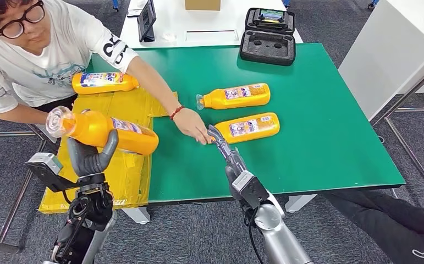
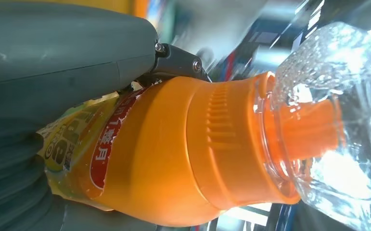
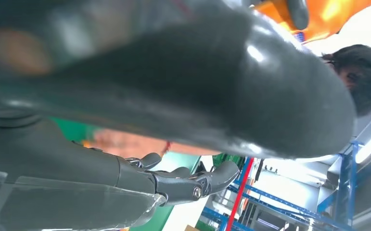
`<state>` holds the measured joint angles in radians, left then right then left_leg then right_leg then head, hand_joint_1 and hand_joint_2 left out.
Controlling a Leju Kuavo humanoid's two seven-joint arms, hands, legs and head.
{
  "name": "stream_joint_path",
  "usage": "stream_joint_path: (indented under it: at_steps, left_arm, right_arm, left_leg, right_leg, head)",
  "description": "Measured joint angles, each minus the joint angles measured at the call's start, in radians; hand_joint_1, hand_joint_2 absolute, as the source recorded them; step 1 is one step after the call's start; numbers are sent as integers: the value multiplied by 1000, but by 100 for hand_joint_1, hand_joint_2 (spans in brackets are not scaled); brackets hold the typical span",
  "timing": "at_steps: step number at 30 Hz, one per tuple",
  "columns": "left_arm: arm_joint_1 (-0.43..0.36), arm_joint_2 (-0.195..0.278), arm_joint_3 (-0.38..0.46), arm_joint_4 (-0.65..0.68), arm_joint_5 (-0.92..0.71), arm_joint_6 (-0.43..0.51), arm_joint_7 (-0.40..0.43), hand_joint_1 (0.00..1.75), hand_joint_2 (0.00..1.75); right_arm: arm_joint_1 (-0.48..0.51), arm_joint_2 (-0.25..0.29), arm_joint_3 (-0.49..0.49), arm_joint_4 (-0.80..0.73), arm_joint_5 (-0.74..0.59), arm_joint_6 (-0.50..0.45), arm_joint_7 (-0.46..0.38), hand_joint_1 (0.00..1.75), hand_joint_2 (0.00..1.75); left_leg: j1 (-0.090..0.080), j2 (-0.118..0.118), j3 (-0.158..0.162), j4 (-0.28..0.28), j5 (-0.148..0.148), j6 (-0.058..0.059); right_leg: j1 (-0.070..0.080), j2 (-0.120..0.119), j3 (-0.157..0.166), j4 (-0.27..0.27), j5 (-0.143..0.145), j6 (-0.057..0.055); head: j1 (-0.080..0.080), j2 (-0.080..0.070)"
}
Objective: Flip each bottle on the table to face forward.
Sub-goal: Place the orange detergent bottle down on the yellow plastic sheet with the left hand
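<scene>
Your left robot hand (image 1: 91, 157) gripped an orange bottle (image 1: 108, 132) around its body, held off the desk (image 1: 319, 143) above the yellow taped cardboard (image 1: 124, 170), clear cap toward the person. A second bottle (image 1: 104, 82) lay further back on that cardboard. The person's hand (image 1: 194, 132) rested just beside your right robot hand (image 1: 223, 147), whose fingers stretched out empty toward the near bottle (image 1: 248, 127); another bottle (image 1: 236, 96) lay behind it.

Two bottles (image 1: 241, 111) on table (image 1: 330, 143), case (image 1: 268, 36) behind.

Black case (image 1: 268, 36) beyond green table (image 1: 330, 143)
</scene>
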<state>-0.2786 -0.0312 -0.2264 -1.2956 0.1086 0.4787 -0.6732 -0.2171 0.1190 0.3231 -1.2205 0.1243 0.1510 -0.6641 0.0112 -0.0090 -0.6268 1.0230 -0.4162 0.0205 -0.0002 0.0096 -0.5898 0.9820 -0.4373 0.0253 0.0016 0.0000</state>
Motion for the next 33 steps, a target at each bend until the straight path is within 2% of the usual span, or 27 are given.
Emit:
stream_joint_path:
  at_steps: [2,5,8,12,16,24,33]
  left_arm:
    - [-38,20,22,0,-104,83,-9,175,175]
    - [-99,60,47,19,-353,184,11,175,175]
    - [-138,100,56,71,-573,180,79,175,175]
    - [-147,149,52,153,-745,139,154,175,175]
    - [-148,190,49,216,-795,138,168,175,175]
    - [-160,228,40,267,-856,131,205,175,175]
    - [-202,305,-3,348,-971,8,269,175,175]
  right_arm:
    - [-2,0,0,0,-15,0,0,0,0]
    - [-5,0,0,1,-29,-6,0,0,0]
    - [-6,-2,1,2,-38,-10,0,0,0]
    - [-12,-7,2,12,-46,-8,-8,0,0]
    - [-25,-9,4,27,-53,-6,-12,0,0]
    - [-40,-10,14,49,-56,-6,-15,0,0]
    - [-51,-17,20,73,-62,0,-25,0,0]
  left_leg:
    - [0,0,0,0,0,0]
    - [0,0,0,0,1,-1]
    - [0,0,0,0,1,-1]
    - [0,1,0,0,1,-1]
    - [0,1,0,0,1,-1]
    - [0,1,0,0,1,-1]
    - [0,1,0,0,1,-1]
  right_leg:
    - [0,0,0,0,0,0]
    - [1,0,0,1,0,0]
    - [0,0,0,1,0,0]
    - [0,1,-1,1,0,0]
    - [0,1,-1,1,0,0]
    - [0,1,-1,1,0,0]
    - [0,1,-2,2,0,0]
  head:
    - [0,0]
    - [0,0]
    - [0,0]
    - [0,0]
    - [0,0]
    - [0,0]
    - [0,0]
